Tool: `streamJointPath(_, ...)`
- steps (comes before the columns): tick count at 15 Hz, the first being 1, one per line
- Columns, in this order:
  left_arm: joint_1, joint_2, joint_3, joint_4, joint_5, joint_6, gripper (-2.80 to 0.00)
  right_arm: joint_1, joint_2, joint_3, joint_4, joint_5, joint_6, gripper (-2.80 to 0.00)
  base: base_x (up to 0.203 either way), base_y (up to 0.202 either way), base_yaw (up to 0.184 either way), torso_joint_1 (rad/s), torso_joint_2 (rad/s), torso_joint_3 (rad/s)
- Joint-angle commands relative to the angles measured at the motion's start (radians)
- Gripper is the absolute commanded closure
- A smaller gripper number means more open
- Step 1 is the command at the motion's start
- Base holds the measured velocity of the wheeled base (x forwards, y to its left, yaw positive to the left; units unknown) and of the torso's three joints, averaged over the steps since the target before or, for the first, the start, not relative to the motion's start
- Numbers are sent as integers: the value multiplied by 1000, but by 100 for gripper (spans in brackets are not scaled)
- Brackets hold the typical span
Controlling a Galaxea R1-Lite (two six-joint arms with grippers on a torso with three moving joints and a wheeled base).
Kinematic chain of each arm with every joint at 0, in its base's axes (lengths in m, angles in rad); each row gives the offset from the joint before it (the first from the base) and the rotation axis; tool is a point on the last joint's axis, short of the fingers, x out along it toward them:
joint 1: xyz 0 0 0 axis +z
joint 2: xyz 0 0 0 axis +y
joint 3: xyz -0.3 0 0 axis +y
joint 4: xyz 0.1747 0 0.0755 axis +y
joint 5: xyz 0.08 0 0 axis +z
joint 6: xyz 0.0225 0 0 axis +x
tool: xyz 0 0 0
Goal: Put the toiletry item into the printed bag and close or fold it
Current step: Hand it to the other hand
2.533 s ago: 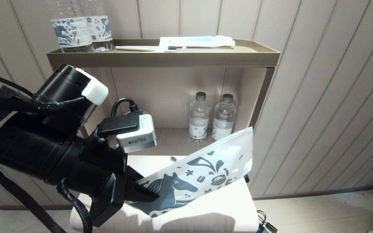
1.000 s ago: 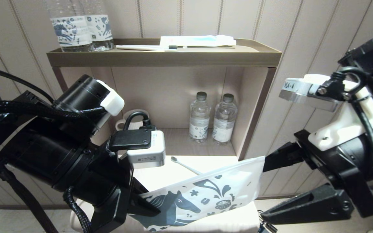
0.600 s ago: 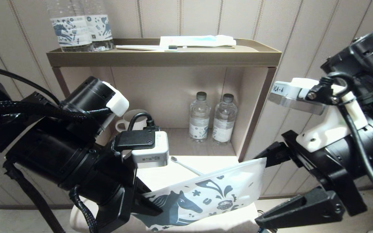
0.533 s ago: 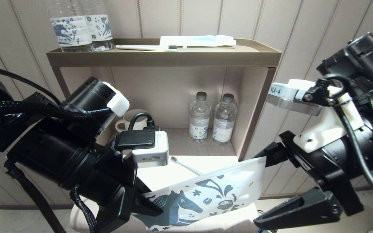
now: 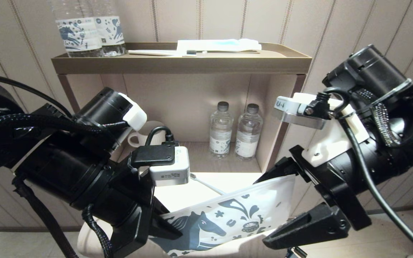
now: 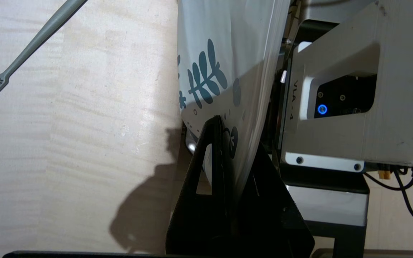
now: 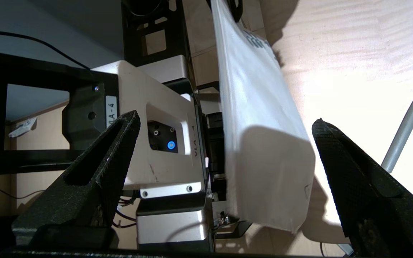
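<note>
The printed bag [image 5: 235, 218] hangs edge-up over the pale wooden bench [image 5: 192, 190], its lower left corner pinched between the closed jaws of the left gripper [image 5: 163, 229]. Its free right end stands between the wide-apart jaws of the right gripper [image 5: 281, 204], touching neither. The toothbrush [image 6: 27, 43], slim and grey with a small dark bristle head, lies flat on the bench behind the bag, outside it, with bare wood around it. Behind stands a brown shelf unit [image 5: 181, 64]: two water bottles [image 5: 233, 130] and a white mug [image 5: 142, 134] in its niche, two more bottles [image 5: 88, 32], another toothbrush [image 5: 163, 53] and a blue-striped packet [image 5: 217, 44] on top. Both bulky arms crowd the bench's front.
</note>
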Motion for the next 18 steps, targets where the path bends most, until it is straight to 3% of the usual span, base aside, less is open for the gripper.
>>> streamJointPath(1,0,2,0,4,-2,4,0,4,29,-29,10,3,-5,-280,0,0,0,0,0,0)
streamJointPath(6,0,21,-19,6,-1,21,0,4,33,-60,17,-63,-31,-280,0,0,0,0,0,0)
streamJointPath(13,3,24,-14,4,-1,18,0,6,56,-39,2,-49,-37,-280,0,0,0,0,0,0)
streamJointPath(16,8,22,-10,3,-4,16,0,-1,32,58,-108,22,7,-280,0,0,0,0,0,0)
streamJointPath(18,6,21,-10,3,-6,15,0,-10,5,172,-277,62,50,-280,0,0,0,0,0,0)
